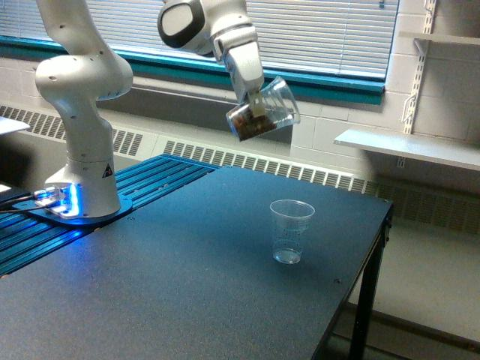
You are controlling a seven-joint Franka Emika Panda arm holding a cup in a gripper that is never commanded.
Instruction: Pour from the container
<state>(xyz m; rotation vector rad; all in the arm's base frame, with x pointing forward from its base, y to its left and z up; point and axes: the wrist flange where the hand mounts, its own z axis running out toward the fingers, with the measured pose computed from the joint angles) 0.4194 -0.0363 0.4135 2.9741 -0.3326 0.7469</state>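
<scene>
Jar [264, 109]: clear, wide-mouthed; held in the air well above the bench, over its far edge. Tilted hard, its long axis near level; mouth toward the exterior view's right and slightly up, base toward the exterior view's left and lower.
Contents: dark brown loose matter, settled in the lower base end; none seen leaving the mouth.
Jaws [256, 105]: clenched on the jar, gripping its side wall from above; the jar hangs just under and to the exterior view's right of them.
Arm: white; base stands on a blue ribbed platform [135, 191] beside the bench's left edge as the exterior view has it.
Cup [291, 231]: small, clear, tapered, with printed marks; upright on the bench near its right edge in the exterior view; looks empty.
Key relation: the jar's mouth lies high above the cup, roughly straight over it in the exterior view.
Judgement: pour not begun; the mouth likely needs tipping downward.
Bench [150, 285]: dark top.
</scene>
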